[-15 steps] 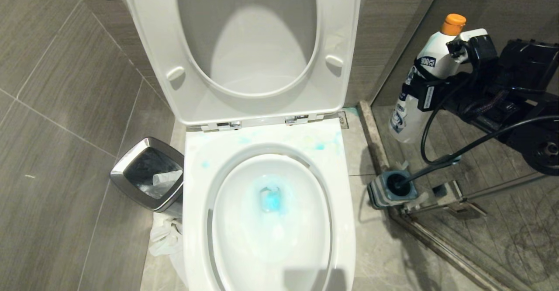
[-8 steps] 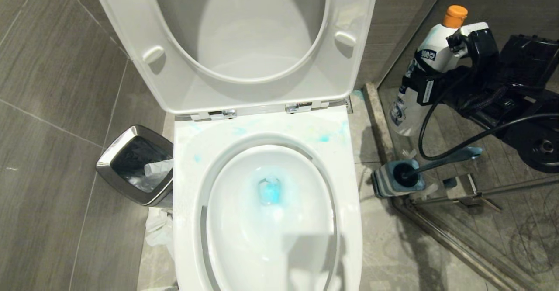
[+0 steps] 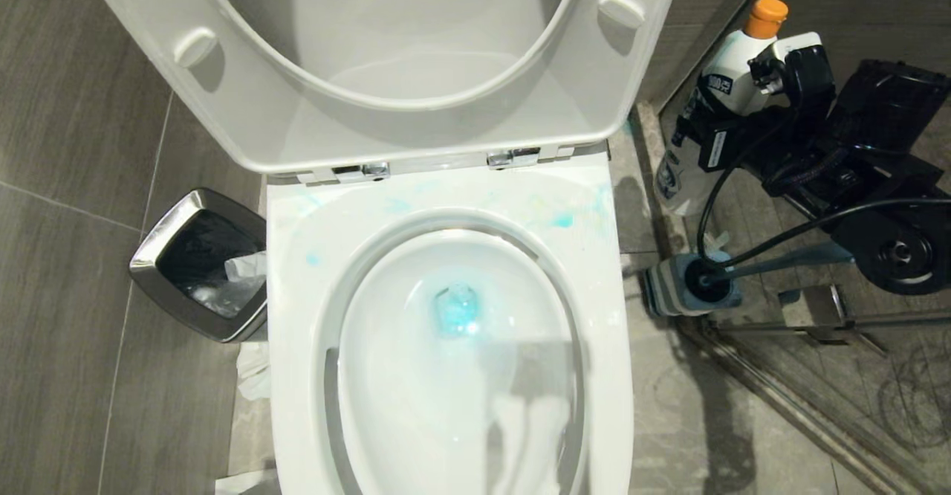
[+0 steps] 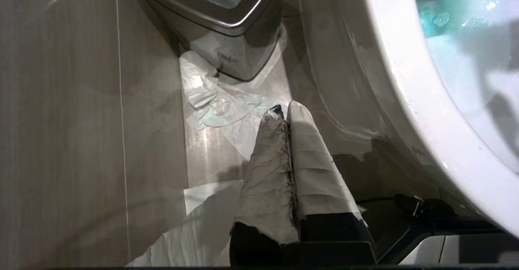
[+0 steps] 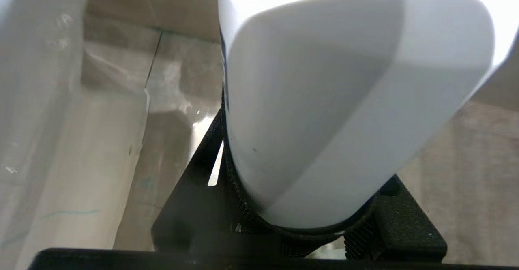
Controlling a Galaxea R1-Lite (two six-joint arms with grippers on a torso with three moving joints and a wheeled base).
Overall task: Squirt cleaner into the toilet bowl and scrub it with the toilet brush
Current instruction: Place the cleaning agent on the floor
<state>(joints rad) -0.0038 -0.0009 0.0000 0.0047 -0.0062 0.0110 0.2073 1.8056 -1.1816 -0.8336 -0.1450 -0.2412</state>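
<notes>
The white toilet bowl (image 3: 297,309) fills the middle of the head view, seat and lid raised. Turquoise cleaner (image 3: 455,311) pools at its bottom, and pale blue smears (image 3: 562,220) mark the back of the rim. To the right of the toilet my right gripper (image 3: 715,149) is shut on a white cleaner bottle (image 3: 732,71) with an orange cap, held upright above the floor. The bottle (image 5: 344,99) fills the right wrist view, in the gripper (image 5: 300,209). The toilet brush (image 3: 787,257) stands in its square holder (image 3: 672,294) below the bottle. My left gripper (image 4: 284,114), fingers taped, is shut and empty beside the bowl's outer wall (image 4: 405,95).
A square steel bin (image 3: 160,253) with a liner stands left of the toilet, with crumpled tissue (image 4: 211,99) on the floor by it. A glass shower partition and its metal rail (image 3: 802,324) run along the right behind the brush holder. Grey tiled floor surrounds the toilet.
The whole head view has shifted as the camera moved nearer and lower over the bowl. The right gripper still holds the bottle above the brush holder.
</notes>
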